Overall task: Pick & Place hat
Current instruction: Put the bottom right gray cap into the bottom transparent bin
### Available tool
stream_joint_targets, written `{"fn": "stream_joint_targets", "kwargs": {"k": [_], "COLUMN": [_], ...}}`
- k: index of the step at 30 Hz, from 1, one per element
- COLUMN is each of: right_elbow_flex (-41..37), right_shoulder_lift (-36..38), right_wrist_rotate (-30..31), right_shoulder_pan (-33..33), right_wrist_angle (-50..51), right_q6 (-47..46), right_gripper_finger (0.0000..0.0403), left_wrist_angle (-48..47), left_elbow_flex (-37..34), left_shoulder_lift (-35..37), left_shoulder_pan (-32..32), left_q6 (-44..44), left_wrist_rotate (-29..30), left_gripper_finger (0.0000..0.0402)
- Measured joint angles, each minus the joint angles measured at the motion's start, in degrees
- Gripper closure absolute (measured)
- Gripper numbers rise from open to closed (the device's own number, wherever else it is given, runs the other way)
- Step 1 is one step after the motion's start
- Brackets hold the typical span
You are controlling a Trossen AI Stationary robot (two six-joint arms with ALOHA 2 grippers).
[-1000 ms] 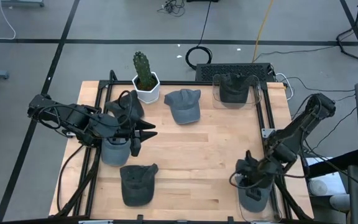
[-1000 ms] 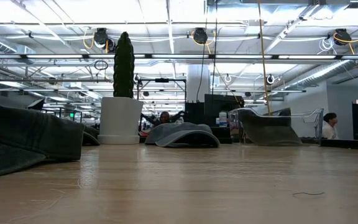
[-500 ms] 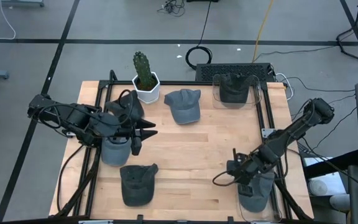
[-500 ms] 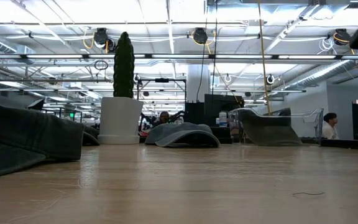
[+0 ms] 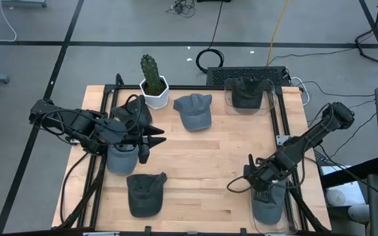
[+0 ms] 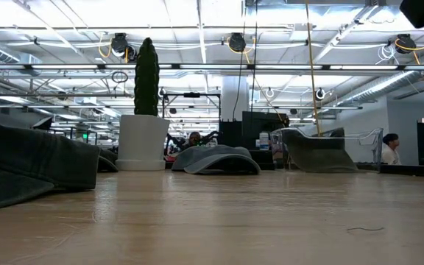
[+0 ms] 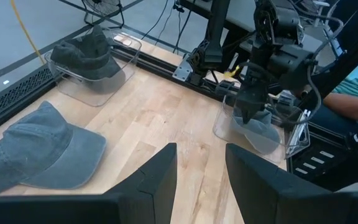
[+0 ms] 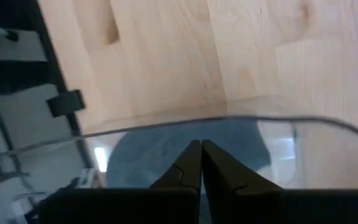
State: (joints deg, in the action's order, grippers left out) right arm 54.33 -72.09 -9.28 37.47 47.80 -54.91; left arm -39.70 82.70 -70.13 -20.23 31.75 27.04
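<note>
Wooden table (image 5: pixel 202 164): right gripper (image 8: pixel 201 165), fingers pressed together empty, above clear bin (image 5: pixel 268 210) holding grey cap (image 5: pixel 268 204); left gripper (image 7: pixel 201 171) spread apart.

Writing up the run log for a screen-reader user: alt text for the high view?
Overhead: the right gripper hangs above a hat in a clear bin at the table's near right corner. The left gripper waits open at the left, by another hat. A cactus stands at the far edge.
</note>
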Motion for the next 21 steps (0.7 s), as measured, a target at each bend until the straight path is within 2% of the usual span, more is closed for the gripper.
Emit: {"fn": "stream_joint_targets", "kwargs": {"k": [7,12,16,21], "right_elbow_flex": [0.30,0.28,0.09,-4.43], "right_shoulder_lift": [7.33,8.26,7.17,5.62], "right_wrist_rotate": [0.34,2.71,4.75,2.60], "right_shoulder_pan": [3.91,5.78,5.92,6.53], "right_wrist_angle": [1.58,3.30,-1.78,-12.15], "right_q6": [-10.36,-13.91,-14.69,-18.26], "right_gripper_finger": [0.0402,0.0402,0.0403,0.0403], "left_wrist_angle": [-0.02,-0.02,-0.01,-0.58], "left_elbow_flex": [0.00,0.00,0.00,0.00], "left_shoulder_lift": [0.00,0.00,0.00,0.00], "left_shoulder_pan": [0.00,0.00,0.00,0.00], "left_q6": [-1.27,-2.96,-2.99,-2.99], "left_wrist_rotate": [0.00,0.01,0.01,0.01], "left_gripper_finger": [0.0254,0.0254,0.0254,0.0254]}}
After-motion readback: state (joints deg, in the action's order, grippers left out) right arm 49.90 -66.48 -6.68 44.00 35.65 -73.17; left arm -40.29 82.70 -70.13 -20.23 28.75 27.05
